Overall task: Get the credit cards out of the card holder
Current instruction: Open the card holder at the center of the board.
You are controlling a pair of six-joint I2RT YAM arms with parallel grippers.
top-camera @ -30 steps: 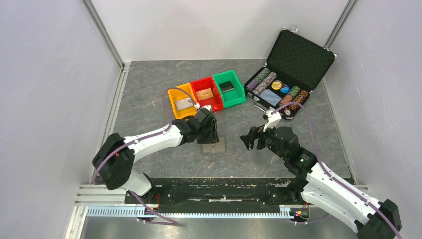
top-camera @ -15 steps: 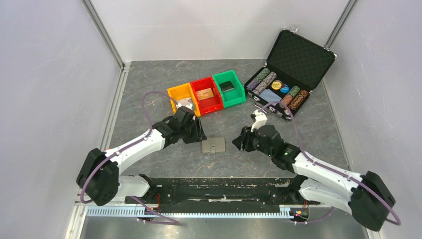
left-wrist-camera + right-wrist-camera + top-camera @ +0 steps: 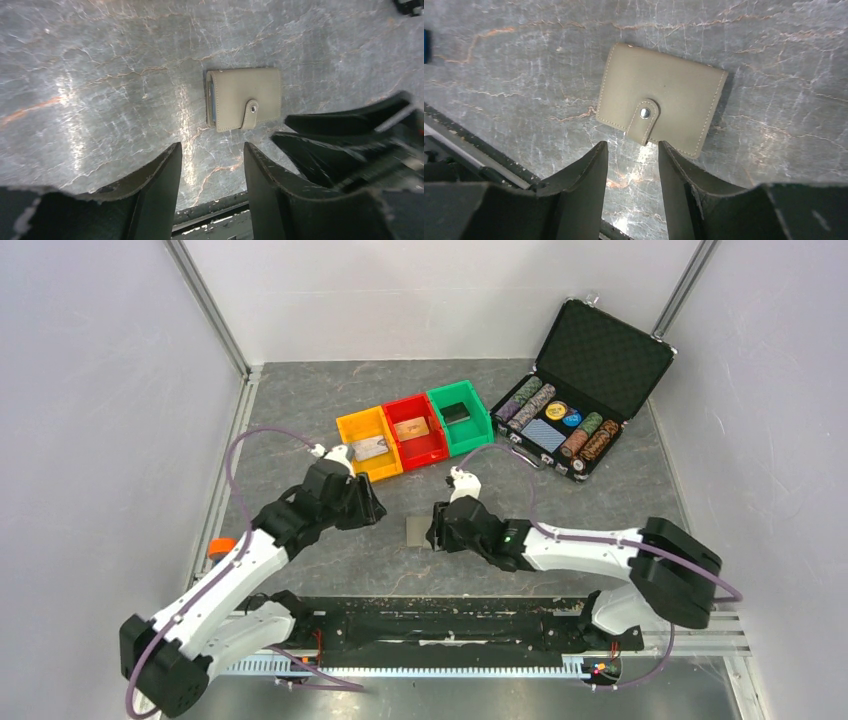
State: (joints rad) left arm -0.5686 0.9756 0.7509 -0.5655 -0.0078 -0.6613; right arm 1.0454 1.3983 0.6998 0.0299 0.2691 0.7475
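The card holder [image 3: 417, 531] lies flat on the table, grey, folded shut with its snap tab fastened [image 3: 644, 114]. My right gripper [image 3: 437, 530] hovers at the holder's right edge. In the right wrist view the card holder [image 3: 661, 97] sits just ahead of my right gripper [image 3: 633, 150], whose jaws are open and empty, in line with the tab. My left gripper [image 3: 372, 510] is a little to the left of the holder, open and empty. The left wrist view has the card holder [image 3: 245, 97] beyond my left gripper [image 3: 212, 152]. A credit card lies in the yellow bin [image 3: 370, 448] and another in the red bin [image 3: 411, 428].
Yellow [image 3: 352, 430], red [image 3: 425, 452] and green [image 3: 478, 430] bins stand in a row behind the holder; the green one holds a dark flat item [image 3: 457, 412]. An open black chip case [image 3: 600, 350] sits at the back right. The table's front rail [image 3: 210, 220] lies close below.
My left gripper has drawn back to the left, away from the card holder. My right arm has swung left to the holder, and its jaws have narrowed.
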